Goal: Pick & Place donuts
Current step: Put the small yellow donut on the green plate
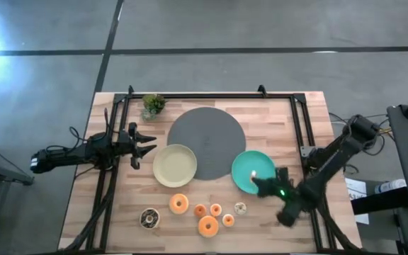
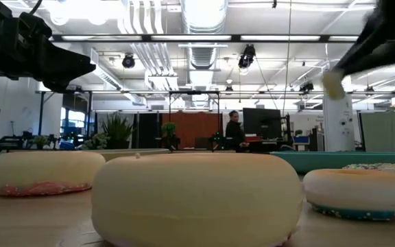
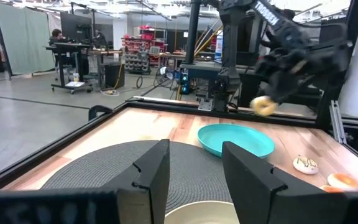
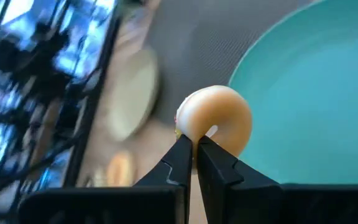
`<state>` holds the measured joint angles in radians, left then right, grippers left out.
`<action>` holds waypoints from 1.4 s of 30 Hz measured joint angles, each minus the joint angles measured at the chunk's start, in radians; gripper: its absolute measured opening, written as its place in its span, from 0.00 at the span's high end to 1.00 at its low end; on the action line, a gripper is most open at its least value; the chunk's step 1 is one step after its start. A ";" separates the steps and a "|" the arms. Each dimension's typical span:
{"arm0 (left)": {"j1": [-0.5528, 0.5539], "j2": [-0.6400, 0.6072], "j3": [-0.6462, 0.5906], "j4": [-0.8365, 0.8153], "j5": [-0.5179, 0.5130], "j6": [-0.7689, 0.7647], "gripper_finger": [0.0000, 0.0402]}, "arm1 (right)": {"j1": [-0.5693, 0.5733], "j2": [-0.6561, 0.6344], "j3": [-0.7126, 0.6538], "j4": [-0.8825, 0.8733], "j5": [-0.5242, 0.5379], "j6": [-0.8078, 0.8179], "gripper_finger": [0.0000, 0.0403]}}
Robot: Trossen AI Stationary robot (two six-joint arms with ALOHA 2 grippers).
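Carrying: right gripper (image 4: 194,146) pinches a small donut (image 4: 219,119) by its rim, raised over the near edge of the teal plate (image 4: 316,99), probably so it drops inside.
Waiting: left gripper (image 1: 147,147) beside the cream plate (image 1: 175,165), fingers apart, empty.
Remaining: other donuts (image 1: 207,225) on the table.

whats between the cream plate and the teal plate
In the high view, the lower edge of the dark grey disc fills the stretch between the cream plate and the teal plate; no donut lies there.
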<state>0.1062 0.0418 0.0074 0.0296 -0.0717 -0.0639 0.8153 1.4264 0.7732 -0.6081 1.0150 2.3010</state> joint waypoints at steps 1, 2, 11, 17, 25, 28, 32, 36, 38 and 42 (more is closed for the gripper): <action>0.000 0.000 0.000 0.000 0.000 0.000 0.70 | -0.021 -0.013 -0.028 0.016 -0.024 0.002 0.97; 0.000 0.000 0.000 0.000 0.000 0.000 0.70 | -0.036 -0.027 -0.051 0.030 -0.044 0.002 0.97; 0.000 0.000 0.000 0.000 0.000 0.000 0.70 | -0.088 -0.139 -0.072 0.096 -0.102 -0.103 0.97; 0.000 0.002 0.000 0.074 -0.006 -0.013 0.70 | -0.099 -0.176 -0.073 0.091 -0.210 -0.072 0.97; -0.003 0.000 0.000 0.498 -0.068 -0.845 0.70 | -0.100 -0.169 -0.072 0.157 -0.169 -0.057 0.97; -0.003 0.002 0.000 0.586 -0.144 -0.831 0.70 | -0.100 -0.170 -0.072 0.156 -0.152 -0.053 0.97; -0.003 0.000 0.000 0.628 -0.232 -0.866 0.70 | -0.101 -0.170 -0.073 0.155 -0.152 -0.050 0.97; -0.002 0.010 0.000 0.613 -0.295 -0.935 0.70 | -0.101 -0.170 -0.073 0.164 -0.146 -0.049 0.97; -0.005 0.045 0.000 0.562 -0.289 -1.007 0.70 | -0.101 -0.170 -0.073 0.172 -0.123 -0.046 0.97; -0.028 0.197 0.003 0.501 -0.242 -1.173 0.70 | -0.104 -0.170 -0.073 0.178 -0.046 -0.008 0.97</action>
<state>0.0779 0.2384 0.0100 0.5301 -0.3134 -1.2365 0.7113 1.2560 0.6998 -0.4302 0.9690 2.2932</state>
